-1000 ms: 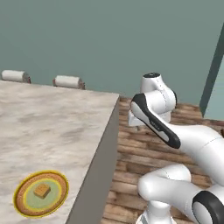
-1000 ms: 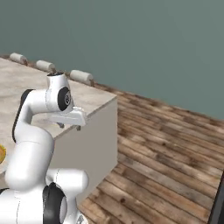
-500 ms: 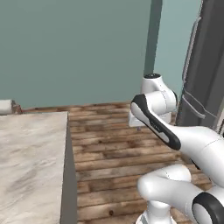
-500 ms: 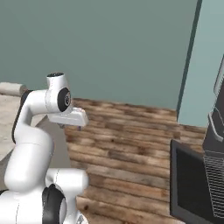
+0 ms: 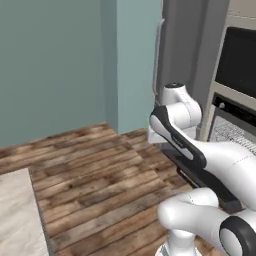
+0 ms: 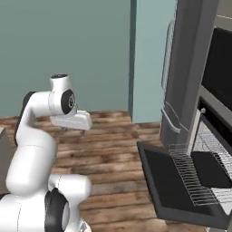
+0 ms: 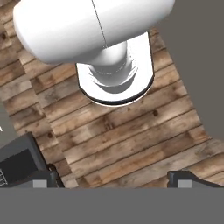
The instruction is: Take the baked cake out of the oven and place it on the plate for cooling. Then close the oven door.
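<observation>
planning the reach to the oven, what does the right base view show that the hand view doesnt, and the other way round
Right base view: the oven with its wire rack drawn out over the lowered oven door, a dark tray on that rack, and the teal wall. Hand view: the tool close up, open, nothing between its tips. Both: part of the open door and the wood floor.

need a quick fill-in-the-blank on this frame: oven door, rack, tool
1. The oven door hangs ____, dropped toward the floor.
2. A wire rack sticks out over the door with a dark ____ on it.
3. The tool has its fingers spread wide and holds ____.
4. The floor is made of ____ planks.

Missing words: open; tray; nothing; wood
</observation>
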Motion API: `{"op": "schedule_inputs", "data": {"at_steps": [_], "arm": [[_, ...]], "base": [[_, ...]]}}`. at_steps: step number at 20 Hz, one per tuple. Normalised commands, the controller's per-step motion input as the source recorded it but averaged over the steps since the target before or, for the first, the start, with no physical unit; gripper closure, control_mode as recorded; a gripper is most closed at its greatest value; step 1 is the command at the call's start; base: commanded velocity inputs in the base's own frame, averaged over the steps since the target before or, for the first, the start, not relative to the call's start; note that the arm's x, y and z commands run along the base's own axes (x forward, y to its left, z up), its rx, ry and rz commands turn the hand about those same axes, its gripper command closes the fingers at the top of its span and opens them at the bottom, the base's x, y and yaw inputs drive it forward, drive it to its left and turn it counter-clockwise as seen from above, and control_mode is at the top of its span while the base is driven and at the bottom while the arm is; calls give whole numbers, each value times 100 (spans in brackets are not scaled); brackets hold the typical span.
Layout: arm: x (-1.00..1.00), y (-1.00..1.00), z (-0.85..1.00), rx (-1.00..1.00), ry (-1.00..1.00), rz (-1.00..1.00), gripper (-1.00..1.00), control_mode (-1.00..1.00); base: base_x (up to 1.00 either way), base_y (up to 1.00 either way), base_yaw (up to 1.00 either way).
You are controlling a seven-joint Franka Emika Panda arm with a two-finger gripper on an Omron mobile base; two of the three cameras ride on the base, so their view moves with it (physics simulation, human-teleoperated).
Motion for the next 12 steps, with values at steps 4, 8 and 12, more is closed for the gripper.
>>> {"op": "schedule_inputs", "data": {"at_steps": [4,8,12], "arm": [[0,0,0,0,0,0,-100,100],[0,0,0,0,0,0,-100,100],[0,0,0,0,0,0,-100,100]], "base": [[42,58,-58],[48,56,-58],[31,56,-57]]}}
